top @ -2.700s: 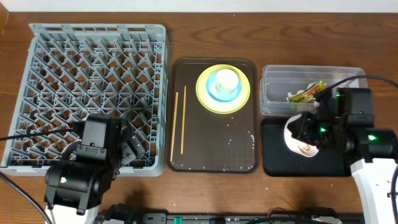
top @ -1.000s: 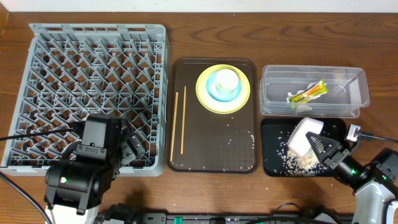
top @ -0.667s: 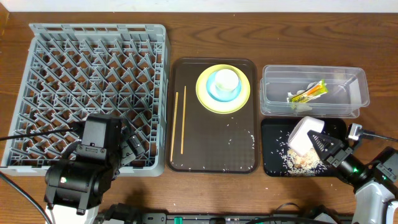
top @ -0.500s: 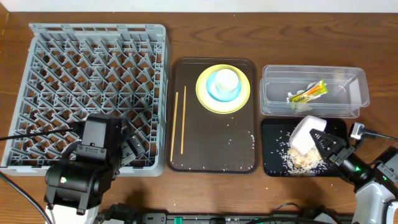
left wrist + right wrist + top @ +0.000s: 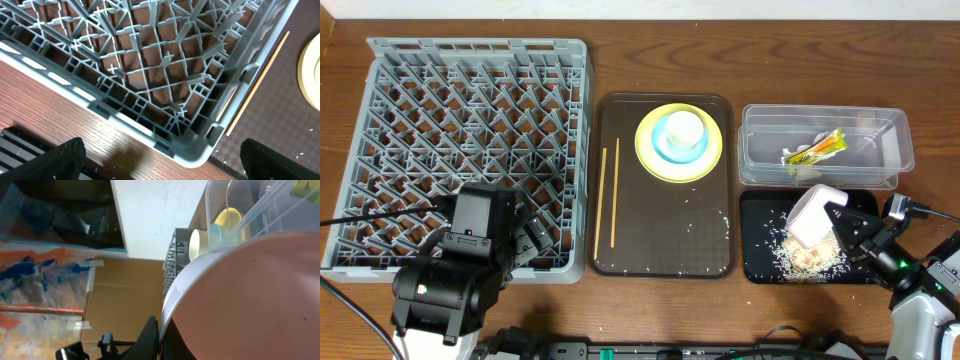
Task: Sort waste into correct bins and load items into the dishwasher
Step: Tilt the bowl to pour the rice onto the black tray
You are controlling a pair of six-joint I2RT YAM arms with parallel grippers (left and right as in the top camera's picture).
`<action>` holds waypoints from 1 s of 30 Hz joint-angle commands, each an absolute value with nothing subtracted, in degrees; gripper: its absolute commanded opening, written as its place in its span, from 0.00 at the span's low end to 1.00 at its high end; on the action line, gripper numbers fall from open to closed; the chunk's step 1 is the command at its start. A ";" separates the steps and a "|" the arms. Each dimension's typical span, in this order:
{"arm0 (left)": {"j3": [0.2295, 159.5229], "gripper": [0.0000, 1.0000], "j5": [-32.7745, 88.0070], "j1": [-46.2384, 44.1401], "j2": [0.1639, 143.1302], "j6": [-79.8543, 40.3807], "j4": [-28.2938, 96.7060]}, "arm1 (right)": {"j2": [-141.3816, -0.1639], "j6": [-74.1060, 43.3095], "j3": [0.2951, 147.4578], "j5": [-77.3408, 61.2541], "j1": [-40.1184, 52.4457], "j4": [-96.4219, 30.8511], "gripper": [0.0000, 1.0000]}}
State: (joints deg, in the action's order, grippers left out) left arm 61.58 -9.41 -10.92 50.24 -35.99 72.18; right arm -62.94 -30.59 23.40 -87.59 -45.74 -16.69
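Observation:
My right gripper [image 5: 842, 224] is shut on the rim of the white bowl [image 5: 810, 216], which is tipped on its side over the black tray [image 5: 865, 203]. Rice-like grains [image 5: 804, 259] lie scattered on that tray. In the right wrist view the bowl [image 5: 250, 290] fills the lower right of the frame, and the right gripper [image 5: 161, 332] pinches its edge. The clear tub [image 5: 860, 130] holds the green-and-yellow wrapper [image 5: 816, 150]. My left gripper [image 5: 160, 167] stands open above the near right corner of the grey dish rack [image 5: 150, 75], holding nothing.
The brown serving tray [image 5: 660, 250] carries the chopsticks [image 5: 614, 192] and a yellow plate [image 5: 713, 162] with the light blue bowl [image 5: 664, 150] and white cup [image 5: 684, 128] stacked on it. A few grains [image 5: 720, 222] lie on it. The dish rack [image 5: 470, 140] holds nothing.
The white bowl, earlier held upright over the black tray, is now tipped and grains lie on the tray. Over the last second the right gripper drifted slightly right. The left arm stayed still.

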 commanded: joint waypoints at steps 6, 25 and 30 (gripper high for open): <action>61.93 1.00 -10.35 -10.68 50.15 -35.66 72.47 | -62.48 -37.19 23.40 -87.48 -46.11 -14.22 0.01; 61.93 1.00 -10.35 -10.68 50.15 -35.66 72.47 | -60.38 -50.72 23.68 -84.20 -37.08 4.73 0.01; 61.93 1.00 -10.35 -10.68 50.15 -35.66 72.47 | -56.84 -65.04 23.68 -76.34 -25.08 19.25 0.02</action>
State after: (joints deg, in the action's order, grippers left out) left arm 61.56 -9.43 -10.92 50.24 -35.99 72.18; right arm -59.27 -53.39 23.11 -81.71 -31.66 14.79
